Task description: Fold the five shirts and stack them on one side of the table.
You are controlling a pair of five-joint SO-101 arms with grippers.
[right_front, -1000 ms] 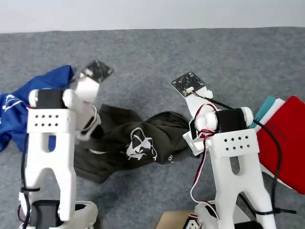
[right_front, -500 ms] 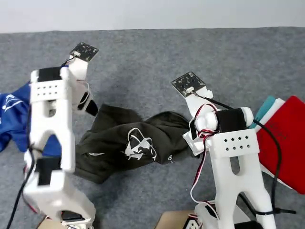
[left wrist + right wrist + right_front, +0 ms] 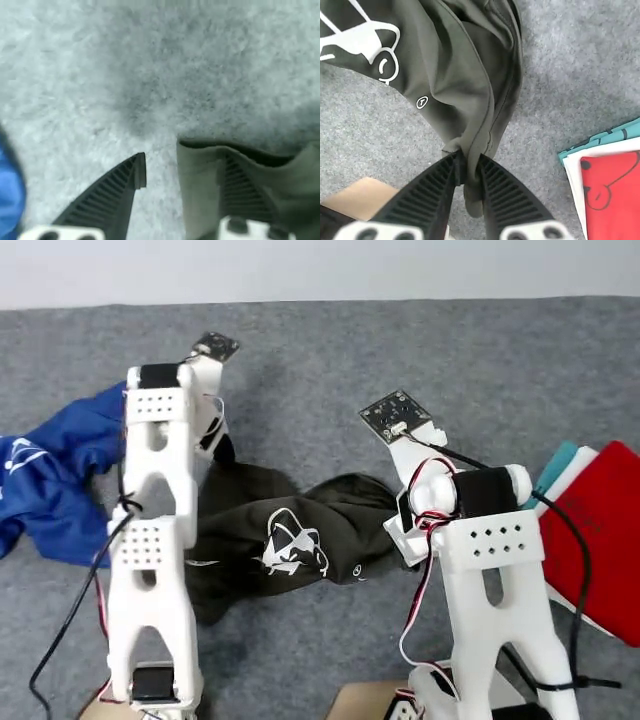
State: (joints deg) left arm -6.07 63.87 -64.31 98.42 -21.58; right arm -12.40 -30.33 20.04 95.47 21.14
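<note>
A dark olive shirt (image 3: 290, 530) with a white print lies crumpled at the table's middle. My left gripper (image 3: 218, 445) sits at its far left corner. In the left wrist view this gripper (image 3: 182, 160) is open; one finger is over the olive fabric (image 3: 200, 180), while the other finger (image 3: 125, 185) is over the grey table. My right gripper (image 3: 400, 528) holds the shirt's right end. Seen from the right wrist, that gripper (image 3: 467, 162) is shut on a bunched fold of the olive shirt (image 3: 455, 75).
A blue shirt (image 3: 55, 470) lies loose at the left edge. Folded shirts, red one (image 3: 600, 530) on top of white and teal, are stacked at the right edge. A piece of cardboard (image 3: 365, 702) sits at the near edge. Grey carpet (image 3: 330, 350) covers the table.
My left arm has stretched forward and swung right, bringing its gripper to the olive shirt's far left corner. The blue shirt shows more. The right arm has not moved.
</note>
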